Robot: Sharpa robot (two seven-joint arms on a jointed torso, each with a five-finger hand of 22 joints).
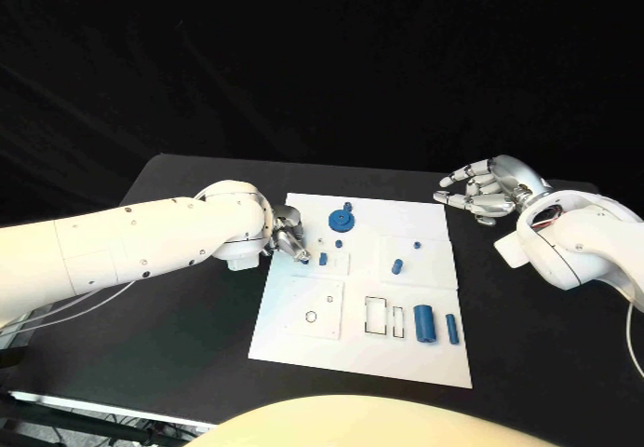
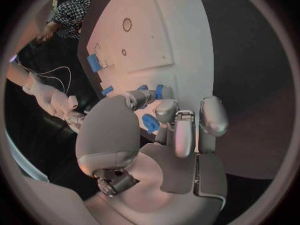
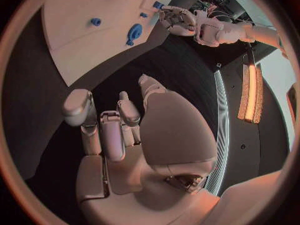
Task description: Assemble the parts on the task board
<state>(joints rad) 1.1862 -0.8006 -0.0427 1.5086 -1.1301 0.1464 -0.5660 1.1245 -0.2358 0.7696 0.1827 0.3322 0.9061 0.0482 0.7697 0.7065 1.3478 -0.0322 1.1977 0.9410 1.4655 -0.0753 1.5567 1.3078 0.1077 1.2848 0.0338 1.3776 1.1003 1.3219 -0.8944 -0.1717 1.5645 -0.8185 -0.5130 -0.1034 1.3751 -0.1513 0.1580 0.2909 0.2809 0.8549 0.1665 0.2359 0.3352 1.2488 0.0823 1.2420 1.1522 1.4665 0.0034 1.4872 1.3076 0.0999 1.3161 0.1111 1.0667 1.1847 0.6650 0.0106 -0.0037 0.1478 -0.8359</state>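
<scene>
left hand (image 1: pixel 290 238) pinches a small blue part (image 2: pixel 150 122) at the task board (image 1: pixel 403 358) edge; seating it is judged next. right hand (image 1: pixel 486 191) hovers empty over the bench, fingers loosely curled apart.

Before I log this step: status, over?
Left hand at task board edge, fingers on a small blue part. Right hand open, off board. Nothing blocking.

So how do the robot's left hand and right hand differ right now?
Place: the left hand is over the white board's left edge, among the small blue parts; the right hand is off the board, above the black table beyond its far right corner.
Contact: the left hand's fingers reach down to a small blue piece; the right hand holds nothing.
Shared: both have fingers curled.
</scene>
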